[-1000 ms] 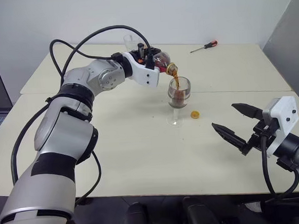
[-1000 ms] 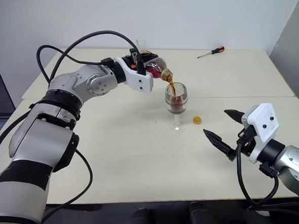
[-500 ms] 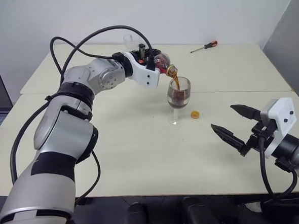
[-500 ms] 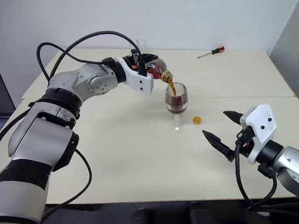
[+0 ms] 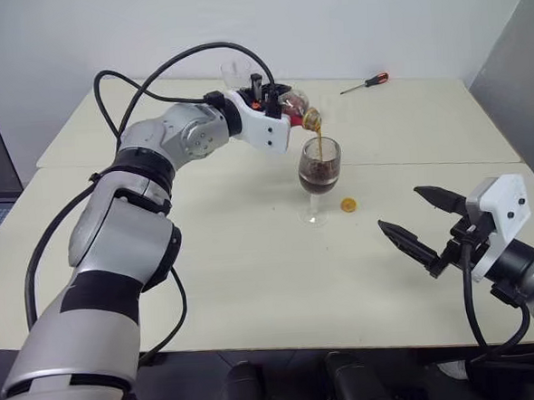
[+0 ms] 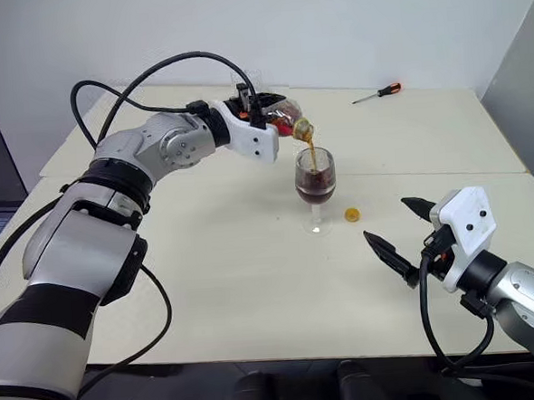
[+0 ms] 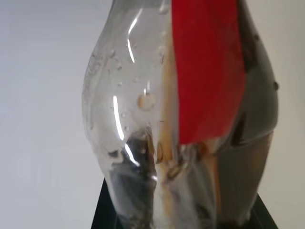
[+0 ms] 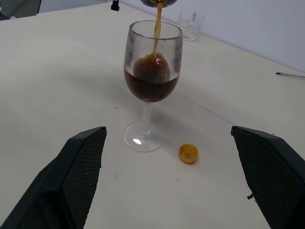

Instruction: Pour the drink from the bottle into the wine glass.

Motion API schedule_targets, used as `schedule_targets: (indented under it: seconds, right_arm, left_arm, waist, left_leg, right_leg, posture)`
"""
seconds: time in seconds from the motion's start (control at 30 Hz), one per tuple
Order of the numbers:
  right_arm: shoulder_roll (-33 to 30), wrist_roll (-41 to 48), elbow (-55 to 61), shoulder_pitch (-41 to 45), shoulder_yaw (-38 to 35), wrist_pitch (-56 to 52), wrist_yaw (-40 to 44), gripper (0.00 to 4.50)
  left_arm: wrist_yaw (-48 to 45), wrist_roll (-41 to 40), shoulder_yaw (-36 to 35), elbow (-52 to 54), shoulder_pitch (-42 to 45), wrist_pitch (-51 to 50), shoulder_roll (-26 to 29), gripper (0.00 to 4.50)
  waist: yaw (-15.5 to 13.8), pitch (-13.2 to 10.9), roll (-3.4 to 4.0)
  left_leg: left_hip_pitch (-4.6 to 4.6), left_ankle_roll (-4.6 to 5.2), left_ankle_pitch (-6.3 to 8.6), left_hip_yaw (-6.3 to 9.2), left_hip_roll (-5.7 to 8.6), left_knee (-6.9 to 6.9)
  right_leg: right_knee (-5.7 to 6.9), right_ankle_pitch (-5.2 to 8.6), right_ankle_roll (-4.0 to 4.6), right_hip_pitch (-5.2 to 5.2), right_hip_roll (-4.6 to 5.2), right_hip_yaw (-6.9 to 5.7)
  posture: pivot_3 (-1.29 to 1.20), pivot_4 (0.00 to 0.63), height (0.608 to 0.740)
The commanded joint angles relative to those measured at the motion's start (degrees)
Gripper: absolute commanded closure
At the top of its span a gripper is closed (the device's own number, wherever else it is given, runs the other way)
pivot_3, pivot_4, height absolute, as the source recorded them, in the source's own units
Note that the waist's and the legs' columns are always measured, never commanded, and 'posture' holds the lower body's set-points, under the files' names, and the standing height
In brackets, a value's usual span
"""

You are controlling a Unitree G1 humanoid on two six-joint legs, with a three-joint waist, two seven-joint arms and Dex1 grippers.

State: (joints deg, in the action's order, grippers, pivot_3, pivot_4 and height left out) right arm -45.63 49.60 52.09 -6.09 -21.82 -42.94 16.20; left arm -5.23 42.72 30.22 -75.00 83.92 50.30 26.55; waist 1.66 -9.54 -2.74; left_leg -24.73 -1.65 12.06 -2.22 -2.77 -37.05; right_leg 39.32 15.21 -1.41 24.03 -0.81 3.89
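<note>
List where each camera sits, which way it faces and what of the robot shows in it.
Head views: look forward and down over the table; the left gripper tilts the bottle over the wine glass, and the open right gripper hangs nearby.
Left wrist view: looks along its fingers at the bottle close up.
Right wrist view: looks between its own fingers at the wine glass and yellow cap.
Shared: head and right wrist views both show the drink in the glass and the tumbler.

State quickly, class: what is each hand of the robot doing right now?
Left hand: shut on the bottle, tipped and pouring the drink into the wine glass.
Right hand: open, holding nothing.
</note>
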Motion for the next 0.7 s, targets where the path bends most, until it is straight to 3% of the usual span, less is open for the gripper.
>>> schedule_targets:
  seconds: [0.03,0.27,0.4,0.53,0.6,0.7]
  right_arm:
    - [-0.13,0.08,2.95,-0.15,-2.00,1.10,-0.15,0.00]
    - [-0.56,0.46,2.60,-0.37,-2.38,0.97,0.58,0.00]
    - [-0.80,1.73,2.36,0.90,-1.79,0.94,1.07,0.00]
    - [-1.43,8.26,0.92,5.73,-2.28,0.68,1.19,0.00]
    - [-1.79,15.19,-0.55,7.54,-2.95,0.17,1.00,0.00]
    - [-4.22,18.44,-1.96,10.35,-2.62,-0.26,1.86,0.00]
  left_arm:
    - [-2.59,-4.14,-3.07,0.71,0.07,0.09,-0.47,3.66]
    - [-22.43,-25.74,-19.83,0.94,-3.86,-6.85,-5.63,3.69]
    - [-29.74,-39.71,-32.01,2.45,-8.28,-19.78,-7.86,3.69]
    - [-27.10,-47.21,-39.83,4.77,-14.94,-30.67,-7.32,3.69]
    - [-24.07,-47.80,-41.11,6.57,-18.72,-31.77,-6.74,3.70]
    - [-21.35,-47.55,-41.35,8.65,-23.15,-31.79,-6.18,3.70]
  waist:
    - [0.01,0.00,0.00]
    - [0.03,0.00,0.00]
    - [0.32,0.06,0.10]
    - [0.88,0.09,0.16]
    - [0.78,0.09,0.15]
    - [0.21,0.08,0.14]
  left_leg:
    - [0.00,0.00,0.00,0.00,0.00,0.00]
    - [-0.01,0.00,0.00,0.02,0.01,-0.10]
    - [0.04,0.00,-0.01,0.05,0.00,-0.11]
    - [0.14,0.01,-0.01,0.14,0.00,-0.11]
    - [0.12,0.01,-0.01,0.26,0.00,-0.11]
    - [0.04,0.01,-0.01,0.31,0.00,-0.18]
  right_leg:
    - [0.01,0.00,0.00,0.00,0.00,0.00]
    - [0.12,0.01,-0.01,0.01,0.01,-0.05]
    - [0.24,0.01,-0.01,0.01,-0.01,-0.04]
    - [0.41,0.02,-0.02,0.01,-0.04,-0.01]
    - [0.47,0.03,-0.03,0.01,-0.04,-0.12]
    - [0.45,0.03,-0.03,0.01,-0.02,-0.18]
  posture:
    - [0.00,0.150,0.740]
    - [0.00,0.150,0.740]
    - [0.00,0.150,0.740]
    - [0.00,0.150,0.740]
    - [0.00,0.150,0.740]
    - [0.00,0.150,0.740]
